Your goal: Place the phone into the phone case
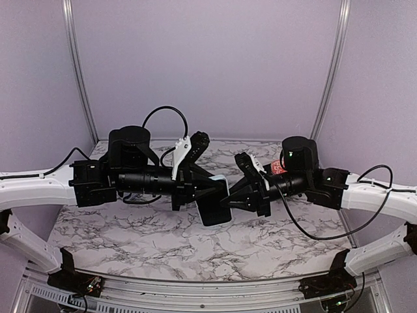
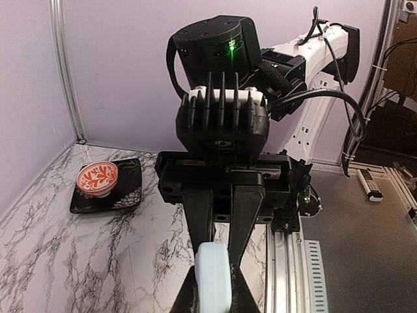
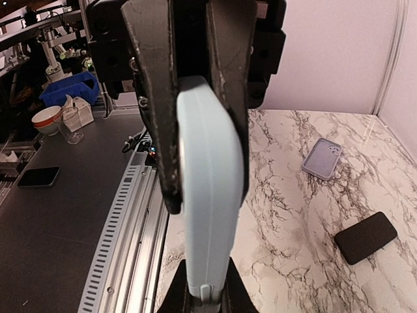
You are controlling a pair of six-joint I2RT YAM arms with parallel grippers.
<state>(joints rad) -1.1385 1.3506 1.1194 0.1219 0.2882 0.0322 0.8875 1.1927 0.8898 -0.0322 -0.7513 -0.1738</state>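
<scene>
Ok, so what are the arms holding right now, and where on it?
The left pincer and right pincer each clamp an opposite edge of the light-blue phone case.

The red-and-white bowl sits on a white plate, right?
No: the left wrist view shows the red-and-white patterned bowl sitting on a black square plate, not a white one.

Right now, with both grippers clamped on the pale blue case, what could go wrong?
The pale blue case hangs above the marble table, pinched only at opposite ends by the left gripper and right gripper; a slip could drop it. Opposed pulls could twist or bend it.
</scene>
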